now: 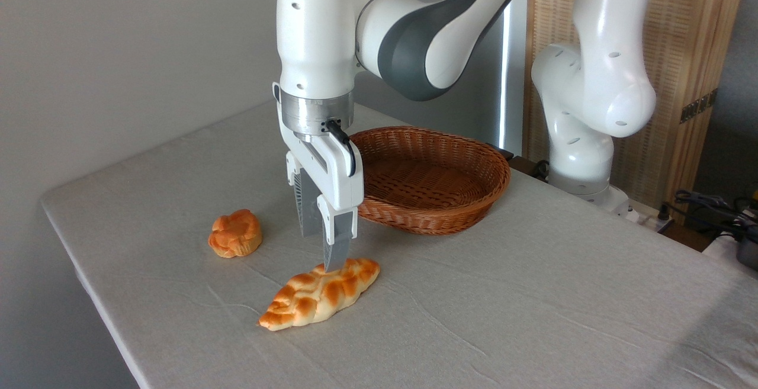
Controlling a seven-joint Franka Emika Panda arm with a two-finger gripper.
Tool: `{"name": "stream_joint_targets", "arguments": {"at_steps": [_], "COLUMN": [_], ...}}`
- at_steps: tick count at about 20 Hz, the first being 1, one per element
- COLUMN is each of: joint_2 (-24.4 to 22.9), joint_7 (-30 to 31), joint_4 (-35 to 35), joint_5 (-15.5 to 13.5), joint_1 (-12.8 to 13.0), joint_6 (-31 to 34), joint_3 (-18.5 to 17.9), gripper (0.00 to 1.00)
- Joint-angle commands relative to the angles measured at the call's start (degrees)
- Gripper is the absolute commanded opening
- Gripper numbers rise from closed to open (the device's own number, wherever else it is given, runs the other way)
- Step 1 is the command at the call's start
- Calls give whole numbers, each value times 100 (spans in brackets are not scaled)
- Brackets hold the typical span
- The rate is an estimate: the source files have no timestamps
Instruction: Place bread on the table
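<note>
The bread lies flat on the worktop, on the near side of the empty wicker basket and to the right of a small round bun; the hand stands upright over the loaf's far end, fingertips at its top; they stand apart, not clamping it. This looks like the retreat after the fingers reopened; next calls for raising the open fingers clear of the loaf.
</note>
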State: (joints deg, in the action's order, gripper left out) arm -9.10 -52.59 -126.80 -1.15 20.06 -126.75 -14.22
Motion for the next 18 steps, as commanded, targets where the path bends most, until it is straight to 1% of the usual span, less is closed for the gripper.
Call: {"name": "stream_joint_targets", "arguments": {"at_steps": [1, 5, 6, 8, 9, 10, 11, 12, 13, 14, 15, 16, 17, 18], "joint_2": [-56, -74, -74, -31, 22, 109, 189, 242, 329, 356, 356, 356, 365, 444], "joint_7": [12, 73, 134, 318, 615, 914, 1100, 1163, 1259, 1390, 1479, 1689, 1795, 1935], "joint_4": [198, 357, 410, 576, 856, 1180, 1514, 1692, 1928, 2122, 2202, 2334, 2413, 2606], "joint_5": [528, 502, 432, 388, 327, 274, 256, 247, 134, -67, -174, -375, -446, -517], "joint_1": [60, 25, 7, -2, -2, -2, -10, -10, -10, -10, -28, -98, -194, -378], "joint_6": [98, 142, 220, 396, 666, 1069, 1595, 1879, 2361, 2635, 2690, 2699, 2699, 2726], "joint_3": [-72, -81, -81, -46, -38, -37, -29, -29, -20, -20, -20, -20, -11, 102], "gripper": [100, 100, 100, 100, 100, 100, 100, 100, 100, 100, 100, 100, 100, 100]}}
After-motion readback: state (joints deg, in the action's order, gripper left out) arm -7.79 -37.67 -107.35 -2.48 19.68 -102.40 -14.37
